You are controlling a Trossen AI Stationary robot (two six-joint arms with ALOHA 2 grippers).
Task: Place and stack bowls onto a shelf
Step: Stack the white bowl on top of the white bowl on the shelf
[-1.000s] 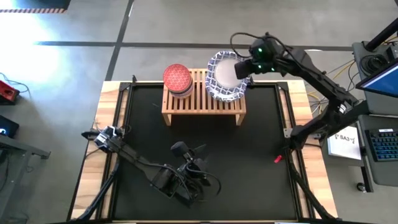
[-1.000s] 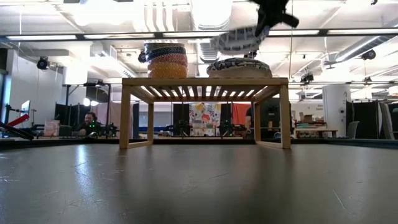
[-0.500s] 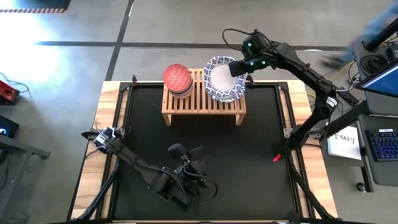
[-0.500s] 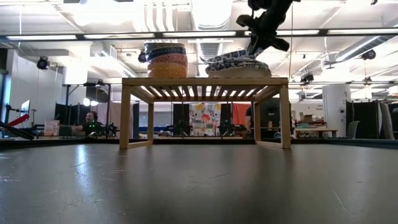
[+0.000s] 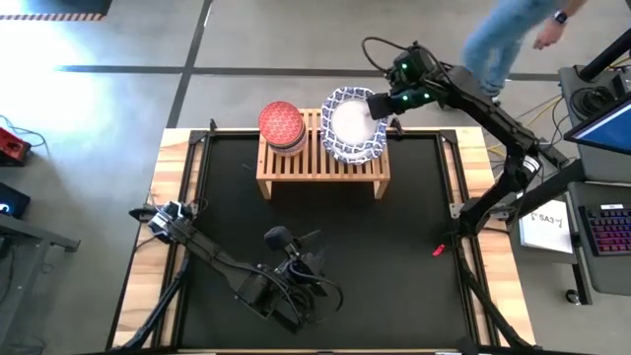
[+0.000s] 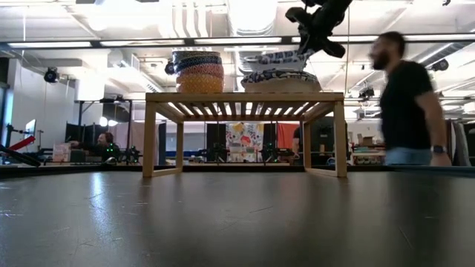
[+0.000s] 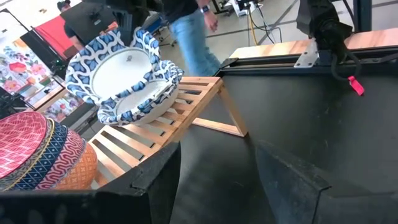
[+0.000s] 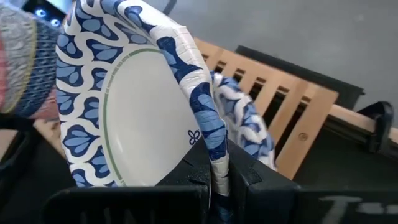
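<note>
The light-wood shelf (image 5: 322, 158) stands at the table's far middle. A stack of small bowls (image 5: 281, 125), red on top, sits on its left part and also shows in the low view (image 6: 198, 72). A white blue-rimmed bowl (image 6: 282, 78) sits on its right part. My right gripper (image 5: 386, 104) is shut on another white blue-rimmed bowl (image 5: 353, 123), held tilted just over that bowl. My left gripper (image 7: 217, 180) is open and empty, low over the table's near middle (image 5: 291, 240). My right gripper pinches the bowl's rim (image 8: 214, 158) between its two fingers, one inside the bowl and one outside. It comes from the table's far right, slanting down. The bowl is tilted, its held side up. Its other side (image 7: 121, 112) lies in the bowl on the shelf.
A person (image 6: 404, 104) walks behind the table's far right side. A small red thing (image 5: 440, 250) lies on the black mat near the right edge. The mat in front of the shelf is open floor up to my left arm (image 5: 227, 261).
My right gripper has come down and toward the table's left with the white bowl, from above and beside the bowl on the shelf to onto it. The bowl now leans on the other one. A person has walked into view behind the table.
</note>
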